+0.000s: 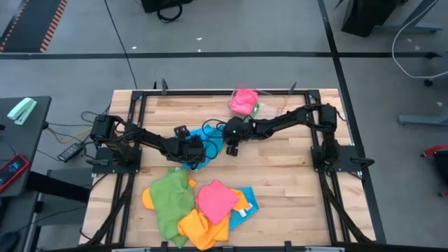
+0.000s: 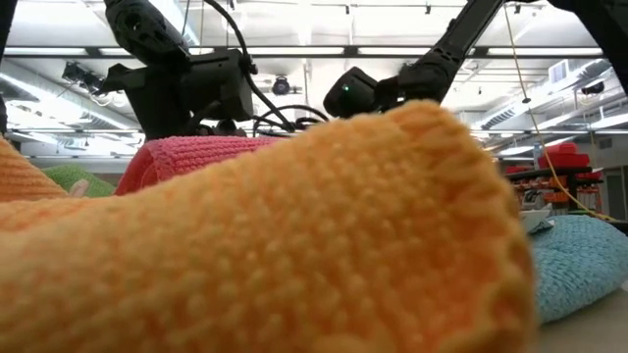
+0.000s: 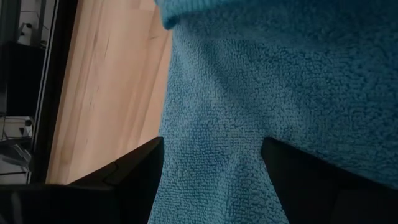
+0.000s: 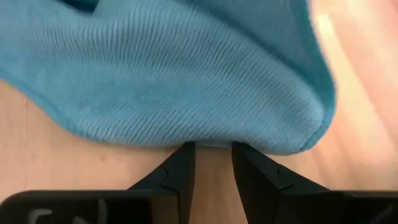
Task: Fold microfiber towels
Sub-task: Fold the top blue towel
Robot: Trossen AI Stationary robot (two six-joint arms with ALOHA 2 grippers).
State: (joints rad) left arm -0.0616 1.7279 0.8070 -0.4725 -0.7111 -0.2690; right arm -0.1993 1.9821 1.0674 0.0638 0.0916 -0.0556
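Both grippers are working the blue towel (image 1: 210,133) mid-table: left gripper (image 3: 211,163) spread open, right gripper (image 4: 213,155) part open at its edge, beside a towel pile (image 1: 199,210).

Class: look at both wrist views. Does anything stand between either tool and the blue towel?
Nothing visible does. The left tool stands open with the blue towel between its fingers; the right tool is at the towel's folded edge.

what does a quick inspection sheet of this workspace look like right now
surface: wooden table, black frame.
job's things: blue towel mid-table between both grippers; pink towel at far edge; pile of green, pink, orange, blue towels at near edge.
clutter: clear tray holding pink towel.
grippers: left gripper open over blue towel; right gripper narrow at its edge.
cables: wires left of table.
surroundings: grey floor, side desk.
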